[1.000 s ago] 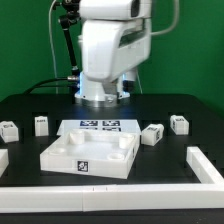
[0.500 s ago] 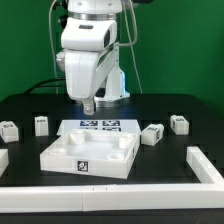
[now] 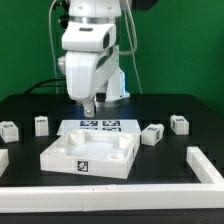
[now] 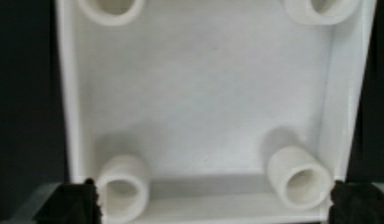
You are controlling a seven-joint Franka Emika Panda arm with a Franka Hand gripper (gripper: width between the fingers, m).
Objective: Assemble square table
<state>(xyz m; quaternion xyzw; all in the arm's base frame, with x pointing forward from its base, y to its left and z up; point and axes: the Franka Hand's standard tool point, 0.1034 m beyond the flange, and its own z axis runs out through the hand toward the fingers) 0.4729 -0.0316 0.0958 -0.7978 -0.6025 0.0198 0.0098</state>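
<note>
Black bench (image 3: pixel 30 108), green backdrop. We see the square table's slab (image 3: pixel 90 152) lying centre-front, hollow face up, tag on its front edge, just fwd of the marker board (image 3: pixel 98 125). All 4 legs are loose on the bench: two legs (image 3: pixel 41 124) at the exterior view's left, two more (image 3: pixel 152 133) at its right, the inner one right beside the slab. Wrist view shows the corner sockets (image 4: pixel 299 180) bare, so we judge assy at the very start: 4 legs left to pick, seat & screw in. Gripper (image 3: pixel 88 108) hovers over the slab's rear, holding nothing, fingers (image 4: pixel 73 200) spread wide.
</note>
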